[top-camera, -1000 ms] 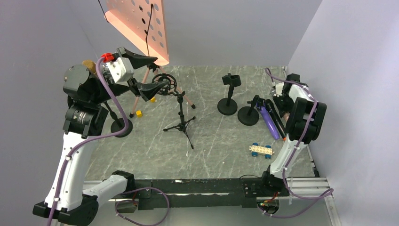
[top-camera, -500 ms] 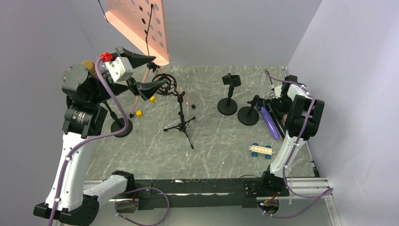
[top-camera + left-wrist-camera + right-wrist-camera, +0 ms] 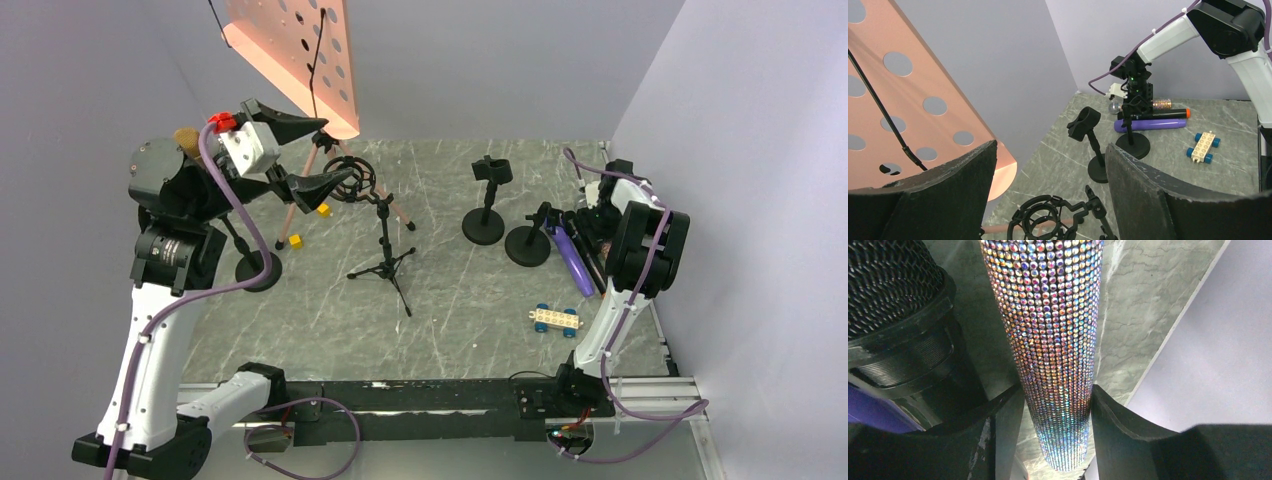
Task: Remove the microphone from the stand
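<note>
left pincer (image 3: pixel 1050 150) spread wide, aloft | right pincer (image 3: pixel 1054 396) opening around sequined microphone (image 3: pixel 1048 315) | black mesh microphone (image 3: pixel 888 285) just beside

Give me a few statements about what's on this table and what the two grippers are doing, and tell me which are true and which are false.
1. The left gripper holds a microphone. False: it is open and empty, raised beside the orange panel.
2. The right gripper is opening around a sparkly microphone. True.
3. The shock mount on the tripod stand holds a microphone. False: its ring is empty.
4. The toy car rests on the table. True.
5. The purple cylinder stands upright. False: it lies flat on the table.
</note>
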